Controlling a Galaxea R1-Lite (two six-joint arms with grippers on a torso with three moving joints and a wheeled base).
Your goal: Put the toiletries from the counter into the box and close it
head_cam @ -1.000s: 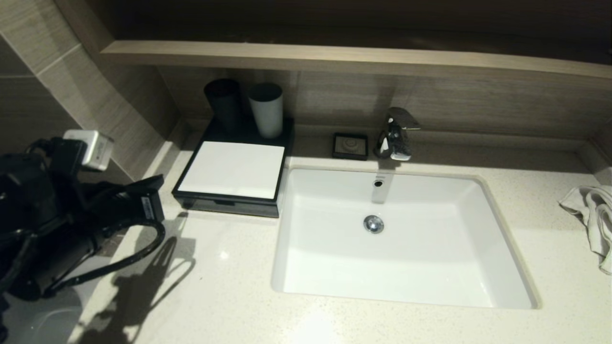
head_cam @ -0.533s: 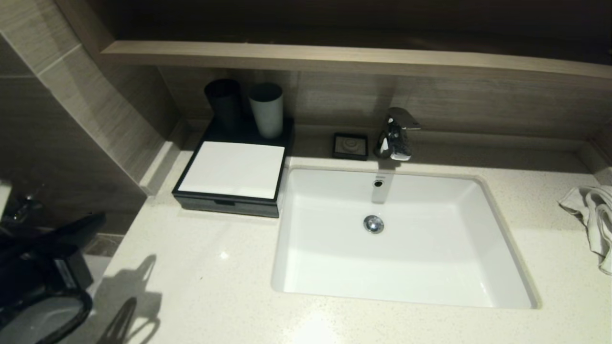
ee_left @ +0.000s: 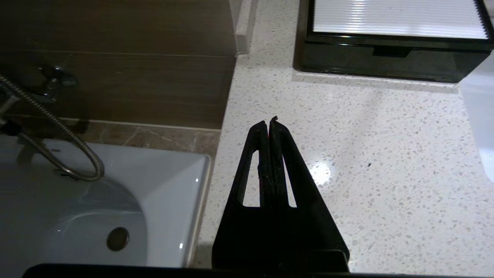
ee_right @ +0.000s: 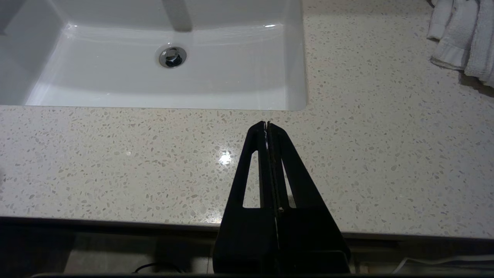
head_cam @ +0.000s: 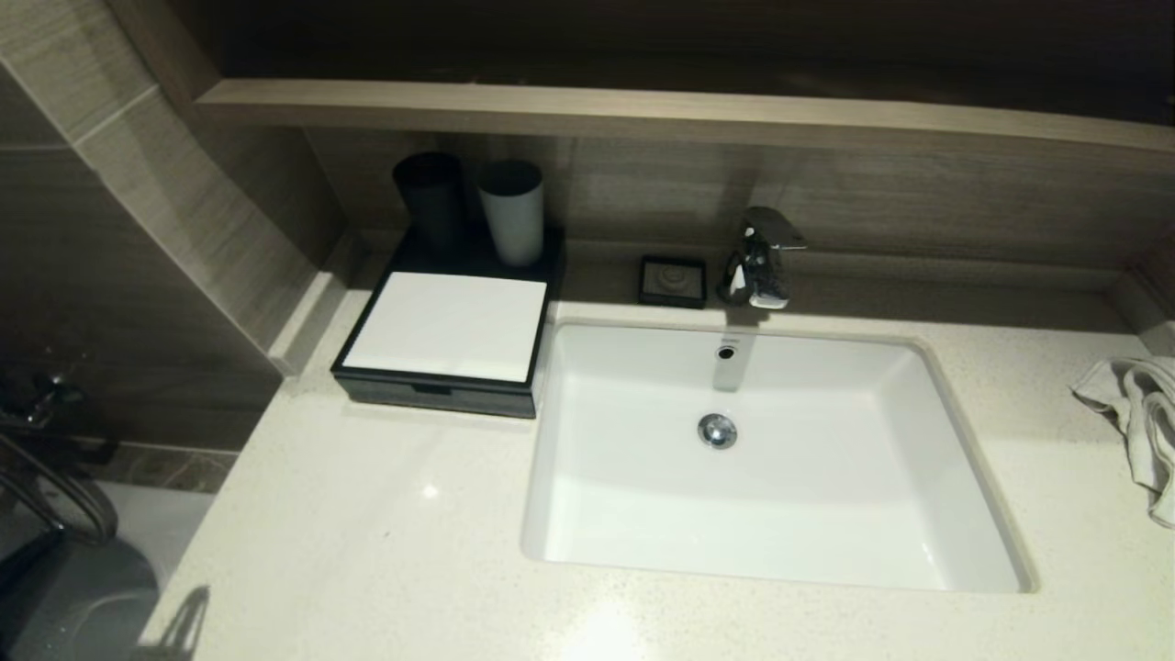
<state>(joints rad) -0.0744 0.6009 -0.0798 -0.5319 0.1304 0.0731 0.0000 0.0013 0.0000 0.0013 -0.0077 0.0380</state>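
The black box (head_cam: 441, 393) with its white top panel stands at the counter's (head_cam: 386, 532) back left, its drawer pushed in flush. No toiletries show in any view. In the left wrist view my left gripper (ee_left: 269, 122) is shut and empty above the counter's (ee_left: 366, 146) left end, a good way in front of the box (ee_left: 389, 60). In the right wrist view my right gripper (ee_right: 267, 124) is also shut and empty, well above the counter's (ee_right: 115, 154) front edge before the basin. Only the left gripper appears in the head view.
A dark cup and a light grey cup stand behind the white panel. A soap dish (head_cam: 673, 280) and a faucet (head_cam: 760, 257) sit behind the white basin (head_cam: 762, 459). A white towel (head_cam: 1138, 422) lies at the far right. A bathtub (ee_left: 77, 208) with a shower hose (ee_left: 58, 127) lies beyond the counter's left end.
My left arm has drawn back and to the left, almost out of the head view, and its shadow has slid off to the counter's front left corner. The box has not moved.
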